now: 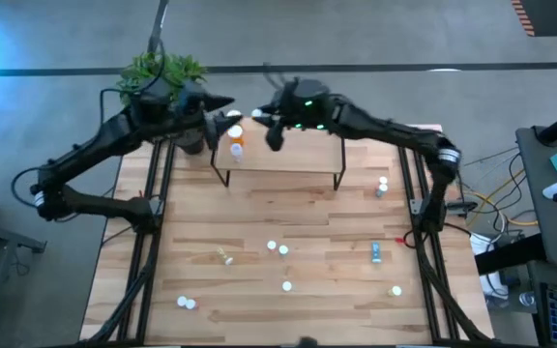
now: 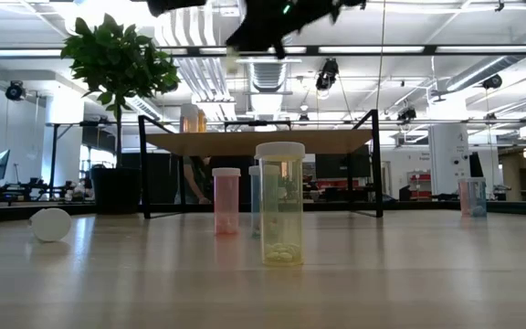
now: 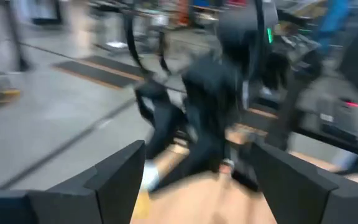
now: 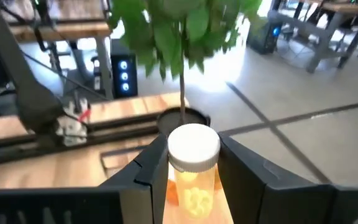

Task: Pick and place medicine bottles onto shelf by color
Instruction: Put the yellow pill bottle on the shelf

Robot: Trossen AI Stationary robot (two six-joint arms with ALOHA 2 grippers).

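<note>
The shelf (image 1: 278, 155) stands at the table's far middle, and an orange medicine bottle (image 1: 236, 141) with a white cap stands on its left end. My right gripper (image 1: 260, 119) hovers over the shelf's far left part, shut on a yellow-orange bottle (image 4: 193, 177) with a white cap. My left gripper (image 1: 226, 105) hangs just left of it, above the shelf's left end. It is open, and its fingers (image 3: 123, 171) stand wide apart with nothing between them. In the low view the orange bottle (image 2: 190, 119) shows on the board. My right gripper pinches the yellow-orange bottle between its two fingers, on the body's two sides just below the white cap (image 4: 193, 146). The fingers (image 4: 151, 168) lie about level and come from the table's right. The bottle stands upright, cap up, lifted clear.
Several loose bottles are scattered on the tabletop, among them a blue-green one (image 1: 376, 251), a yellow one (image 2: 279, 206) and a pink one (image 2: 226, 201). More lie at the near left (image 1: 187, 303). A potted plant (image 1: 162, 72) stands at the far left, beside the shelf.
</note>
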